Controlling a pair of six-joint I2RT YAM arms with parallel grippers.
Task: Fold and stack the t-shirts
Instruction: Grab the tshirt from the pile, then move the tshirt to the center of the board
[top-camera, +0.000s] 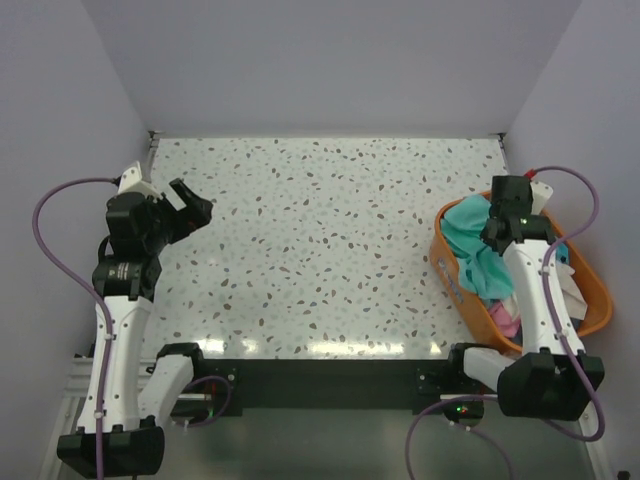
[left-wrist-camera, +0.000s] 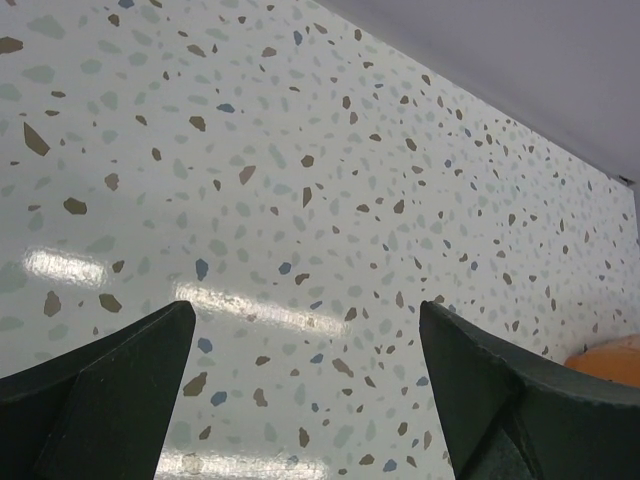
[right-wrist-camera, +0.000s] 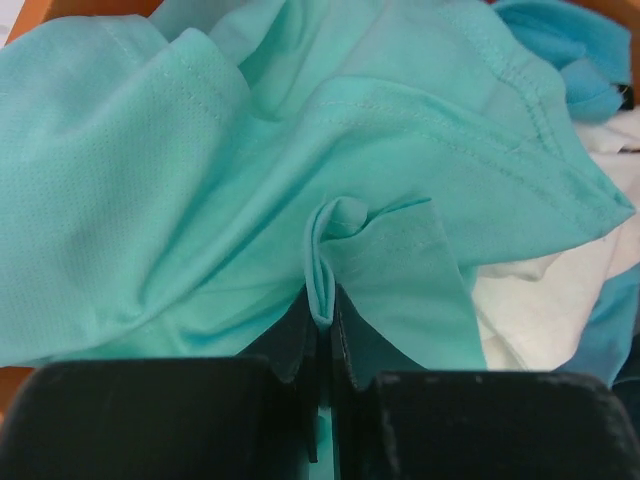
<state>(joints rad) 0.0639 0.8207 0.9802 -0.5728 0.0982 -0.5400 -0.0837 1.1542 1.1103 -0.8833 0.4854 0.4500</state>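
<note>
Right gripper (right-wrist-camera: 322, 330) clamped on teal t-shirt (right-wrist-camera: 200, 200) fold; rest of shirt bunched ahead, inside orange basket (top-camera: 447, 268). Left gripper (left-wrist-camera: 305, 350) spread, empty. Step: pickup. Next, likely: lift clear of basket.

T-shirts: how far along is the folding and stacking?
Nothing is folded or stacked yet; no shirt lies on the table. In hand: the right gripper is shut on a pinch of the teal t-shirt inside the orange basket; the left gripper hangs open. Left: every shirt, including the white t-shirt.
</note>
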